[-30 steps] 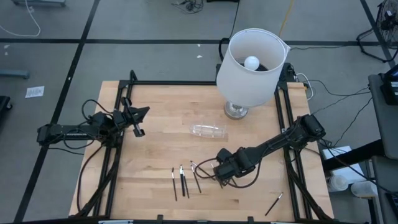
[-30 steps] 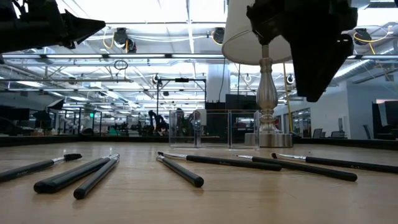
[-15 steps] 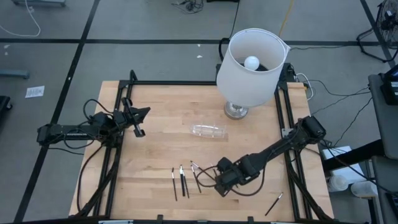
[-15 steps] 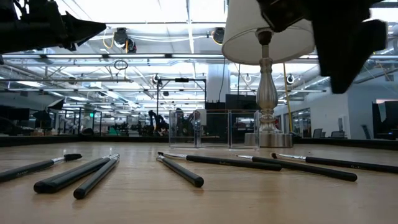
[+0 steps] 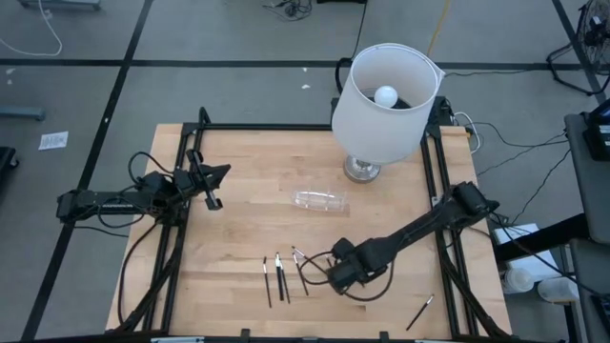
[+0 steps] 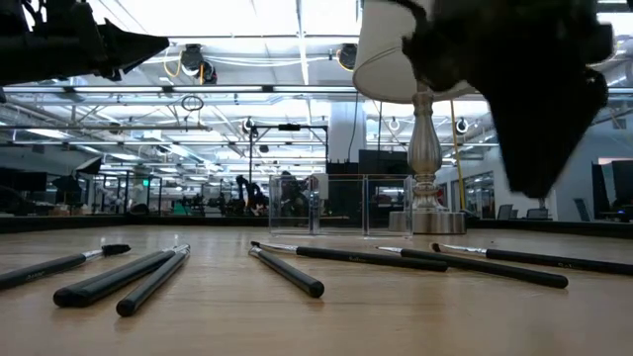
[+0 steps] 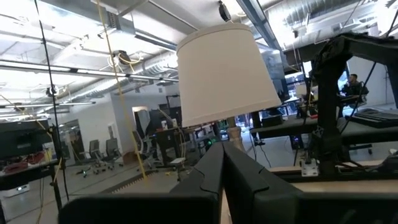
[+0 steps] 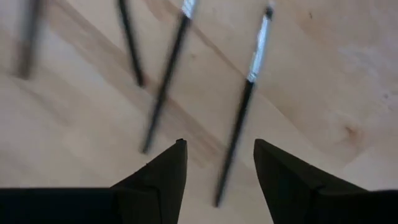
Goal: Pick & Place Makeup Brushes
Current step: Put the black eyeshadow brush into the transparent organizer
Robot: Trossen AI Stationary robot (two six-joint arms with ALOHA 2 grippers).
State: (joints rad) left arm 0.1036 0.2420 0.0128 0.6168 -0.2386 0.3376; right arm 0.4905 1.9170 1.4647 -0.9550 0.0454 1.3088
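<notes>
Approach step: the right gripper (image 8: 219, 163), fingers apart, hovers over 1 thin black makeup brush (image 8: 241, 114) lying on the wooden table (image 5: 238, 238), well apart from the white-shaded lamp (image 5: 384, 90). Next: descend, straddle, close. Left gripper (image 5: 212, 184) waits, fingers together.

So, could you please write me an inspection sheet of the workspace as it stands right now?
Surface: wooden table, mostly bare in the middle.
Job's things: makeup brushes lie flat in a loose group near the front edge; one stray brush lies apart at the front right corner.
Clutter: a lamp at the back and a clear plastic holder lying mid-table.
Grippers: right gripper open, low over the brush group with one brush below its fingers; left gripper shut, waiting at the table's left side.
Cables: black loops by the right arm; more on the floor.
Surroundings: open workshop, other desks.
</notes>
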